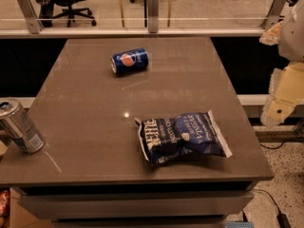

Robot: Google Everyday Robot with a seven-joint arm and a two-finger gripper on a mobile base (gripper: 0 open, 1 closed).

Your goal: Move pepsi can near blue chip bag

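Observation:
The pepsi can [130, 61], dark blue with a round red-white-blue logo, lies on its side at the far middle of the brown table [85, 103]. The blue chip bag [183, 137], crinkled navy with white lettering, lies flat near the table's front right. The can and the bag are well apart. My gripper [279, 96] is part of the cream-white arm at the right edge of the view. It is off the table, to the right of both things, and touches neither.
A silver-grey can with a blue label [19, 126] stands at the table's left edge. A glass railing [152, 18] runs behind the table, with office chairs [66, 1] beyond it. A cable [273, 203] lies on the floor at the right.

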